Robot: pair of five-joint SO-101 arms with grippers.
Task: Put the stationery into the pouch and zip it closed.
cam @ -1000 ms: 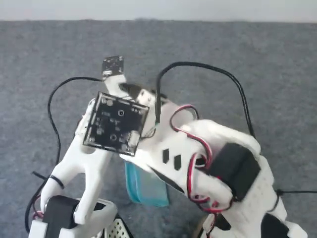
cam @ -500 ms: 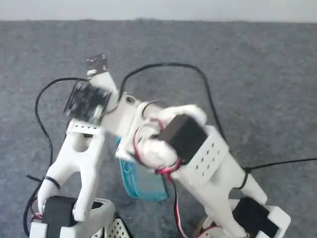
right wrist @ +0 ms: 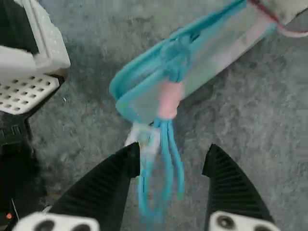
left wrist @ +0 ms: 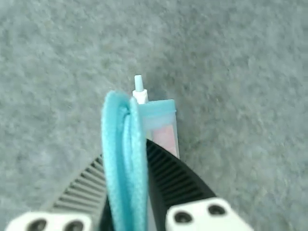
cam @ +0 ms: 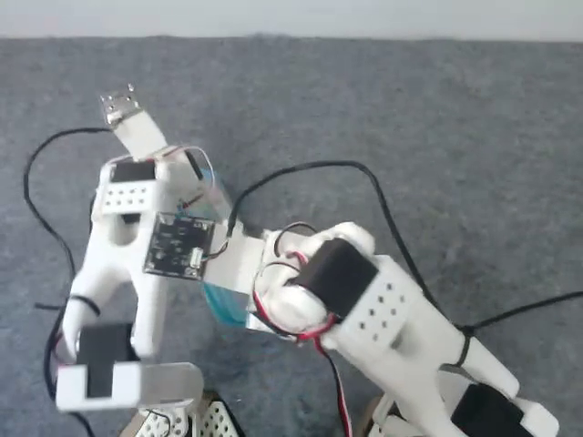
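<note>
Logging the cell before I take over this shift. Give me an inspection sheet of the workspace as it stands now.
Surface: grey carpet-like mat.
Job's things: teal pouch, something pinkish showing through it; its zip cord dangles; whether the zip is closed is unclear.
Clutter: nothing seen.
Grippers: left gripper shut on the pouch's edge; right gripper open, fingers either side of the cord.
Cables: black cables loop over the mat; red wires on the right arm.
Surroundings: pale wall beyond the mat.
</note>
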